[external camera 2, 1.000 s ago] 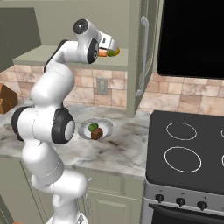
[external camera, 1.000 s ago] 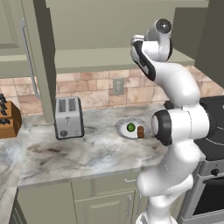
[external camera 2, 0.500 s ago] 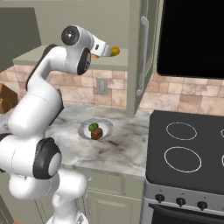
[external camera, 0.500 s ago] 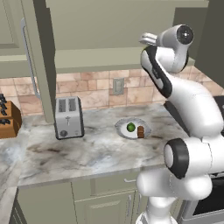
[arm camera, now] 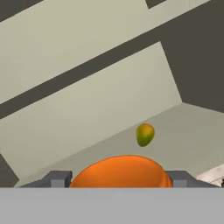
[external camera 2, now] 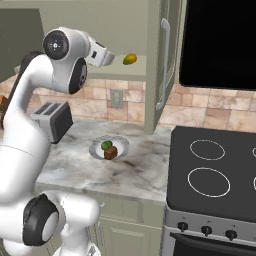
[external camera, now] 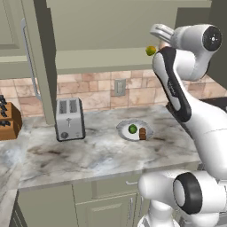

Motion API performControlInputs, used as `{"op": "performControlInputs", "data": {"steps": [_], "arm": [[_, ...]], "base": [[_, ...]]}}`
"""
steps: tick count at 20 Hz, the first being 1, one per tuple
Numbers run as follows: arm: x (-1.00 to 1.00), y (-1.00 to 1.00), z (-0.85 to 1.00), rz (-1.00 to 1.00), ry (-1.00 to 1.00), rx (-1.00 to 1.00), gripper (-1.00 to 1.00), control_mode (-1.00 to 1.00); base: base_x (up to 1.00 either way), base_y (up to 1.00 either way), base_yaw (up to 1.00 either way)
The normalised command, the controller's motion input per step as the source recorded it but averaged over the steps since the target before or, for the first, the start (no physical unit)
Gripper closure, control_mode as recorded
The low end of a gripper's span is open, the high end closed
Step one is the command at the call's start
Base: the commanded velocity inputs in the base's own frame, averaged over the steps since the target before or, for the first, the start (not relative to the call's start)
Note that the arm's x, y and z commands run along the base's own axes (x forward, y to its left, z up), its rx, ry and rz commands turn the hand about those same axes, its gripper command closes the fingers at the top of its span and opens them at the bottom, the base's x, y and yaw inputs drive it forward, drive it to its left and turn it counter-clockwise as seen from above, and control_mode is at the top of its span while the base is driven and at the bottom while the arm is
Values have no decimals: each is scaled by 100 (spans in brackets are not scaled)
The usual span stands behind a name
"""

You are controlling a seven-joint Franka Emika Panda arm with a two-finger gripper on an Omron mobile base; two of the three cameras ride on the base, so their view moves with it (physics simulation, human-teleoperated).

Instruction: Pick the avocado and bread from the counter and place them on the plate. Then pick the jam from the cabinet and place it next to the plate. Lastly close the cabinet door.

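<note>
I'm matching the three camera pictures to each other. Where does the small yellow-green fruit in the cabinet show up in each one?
Left base view: the fruit sits top right on the cabinet shelf, just left of the arm.
Right base view: top centre, right of the gripper.
Hand view: centre, on the shelf beyond the orange jam jar.
Shared landmark in the two base views: the plate below on the counter.

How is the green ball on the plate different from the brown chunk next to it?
The avocado is round and dark green; the bread is blocky and reddish-brown. In the right base view the avocado lies farther back on the plate, the bread nearer its front edge. Both are small, similar in size, and lie side by side.
</note>
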Motion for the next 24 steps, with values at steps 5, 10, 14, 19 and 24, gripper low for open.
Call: {"op": "performControlInputs", "data": {"steps": [5, 10, 14, 19, 24], "arm": [[-100, 4, -37, 10, -3, 0, 100, -100], [-100, 0, -75, 11, 0, -2, 100, -100], [-100, 0, -100, 11, 0, -8, 100, -100], [-85, -3, -96, 7, -1, -8, 100, -100], [3, -37, -42, 0, -4, 0, 100, -100]], "base": [[0, 0, 0], [0, 0, 0], [0, 0, 0], [0, 0, 0], [0, 0, 0]]}}
